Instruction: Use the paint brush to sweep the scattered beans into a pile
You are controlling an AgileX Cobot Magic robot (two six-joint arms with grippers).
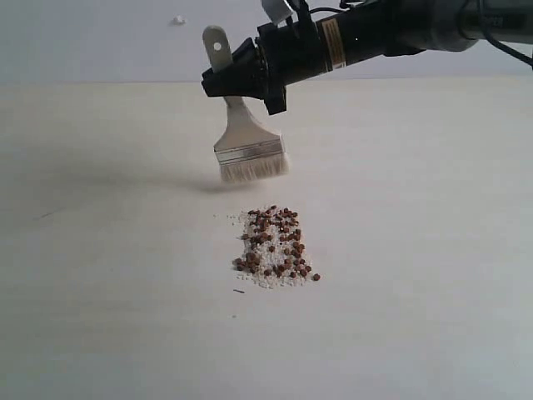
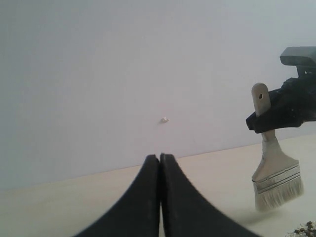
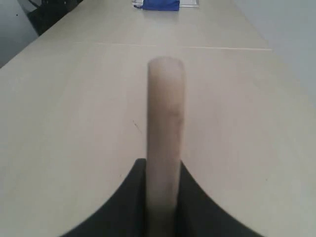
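Open surface stretches at 3, 6 and 9 o'clock of the pile, while at 12 o'clock the paint brush, gripped in the right claw, and its arm reaching in from 2 o'clock stand in the way.

Soft diffuse light, faint shadows, paint brush blurred

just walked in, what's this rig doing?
The right claw is clamped on the handle of a paint brush, holding it bristles-down behind the beans in the exterior view, apart from them. The beans sit bunched together with white crumbs on the table, a few strays at the edge. The left claw is shut, empty and off to the side.
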